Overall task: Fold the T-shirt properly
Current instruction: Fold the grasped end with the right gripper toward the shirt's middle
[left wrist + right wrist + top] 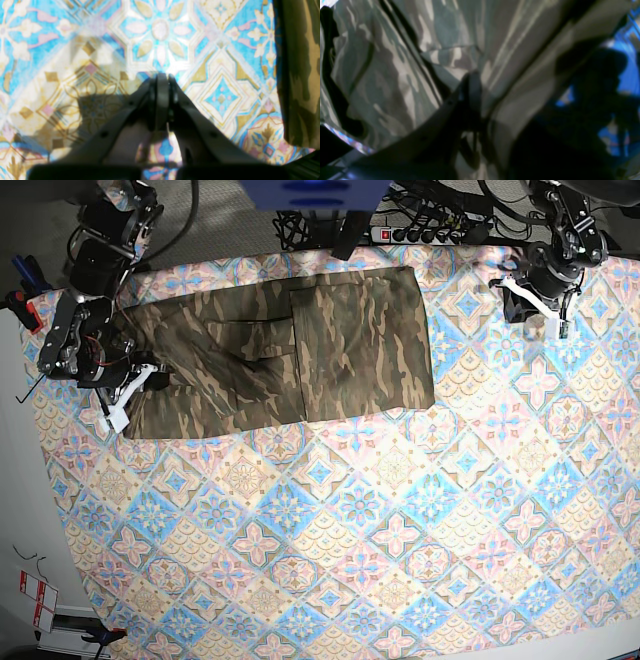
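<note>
T-shirt (285, 345): camouflage print in olive, brown and tan. Lies flat in the upper left to upper centre of the base view, partly folded. One panel is laid over the garment's right portion, its straight edge running top to bottom near the middle. The left portion stretches out toward the frame's left edge, with a fold or sleeve ridge across its centre.

Counter (400, 530): covered by a pastel blue, pink and cream cloth in a diamond tile pattern. Its lower and right areas carry no garment.

Right pincer (118, 408): at the left edge of the base view, at the T-shirt's lower left corner. In the right wrist view the right pincer (480, 82) appears pressed together on a fold of camouflage cloth that fans upward from its tips. The view is dark and blurred, so the far finger is hard to make out.

Left pincer (548, 310): upper right of the base view, well apart from the T-shirt, above patterned cloth. In the left wrist view the left pincer (162, 81) has its fingers pressed together with nothing between them. Its shadow falls on the cloth at lower left. A strip of camouflage fabric (298, 75) shows along the right edge of that frame, not touching the fingers.

Power strip (425, 232): top centre of the base view, beyond the counter's far edge, amid dark cables.
</note>
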Robot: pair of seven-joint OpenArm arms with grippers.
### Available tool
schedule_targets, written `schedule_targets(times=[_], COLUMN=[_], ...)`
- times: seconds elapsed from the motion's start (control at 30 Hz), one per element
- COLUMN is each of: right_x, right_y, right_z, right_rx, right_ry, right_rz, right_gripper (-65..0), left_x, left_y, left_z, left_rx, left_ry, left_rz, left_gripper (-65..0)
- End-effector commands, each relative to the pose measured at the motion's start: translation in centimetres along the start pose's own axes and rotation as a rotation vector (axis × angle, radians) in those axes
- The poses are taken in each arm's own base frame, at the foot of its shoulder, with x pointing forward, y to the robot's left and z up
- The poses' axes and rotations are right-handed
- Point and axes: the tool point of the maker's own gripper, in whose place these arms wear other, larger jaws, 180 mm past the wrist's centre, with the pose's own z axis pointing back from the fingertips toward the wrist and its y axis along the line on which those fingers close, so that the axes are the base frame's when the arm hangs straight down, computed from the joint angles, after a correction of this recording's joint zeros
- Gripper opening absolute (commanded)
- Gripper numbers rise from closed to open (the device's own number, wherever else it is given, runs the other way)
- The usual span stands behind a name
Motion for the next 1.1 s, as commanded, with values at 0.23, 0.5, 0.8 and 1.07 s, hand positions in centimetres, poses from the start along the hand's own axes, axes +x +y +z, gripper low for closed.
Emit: schedule_targets(times=[0.23, 0.5, 0.8, 1.07], right_x=[2.4, 2.1, 4.4, 4.6], right_y=[-2.0, -1.5, 0.9, 3.5], right_z=[4.3, 4.7, 5.8, 5.6], right_rx=[-0.161, -0.174, -0.231, -0.253], right_ry=[-0.039, -0.023, -0.075, -0.084], right_rz=[0.136, 0.175, 0.257, 0.277], right_gripper=[-65.0, -65.0, -65.0, -65.0], left_x=[1.0, 1.0, 1.3, 1.3], left_y=[0.3, 0.3, 0.3, 0.3], left_z=[0.4, 0.4, 0.3, 0.3], left_rx=[0.001, 0.001, 0.0, 0.0], left_ry=[-0.03, -0.03, -0.038, -0.038], left_rz=[-0.014, -0.014, -0.015, -0.015], left_gripper=[-65.0, -65.0, -65.0, -65.0])
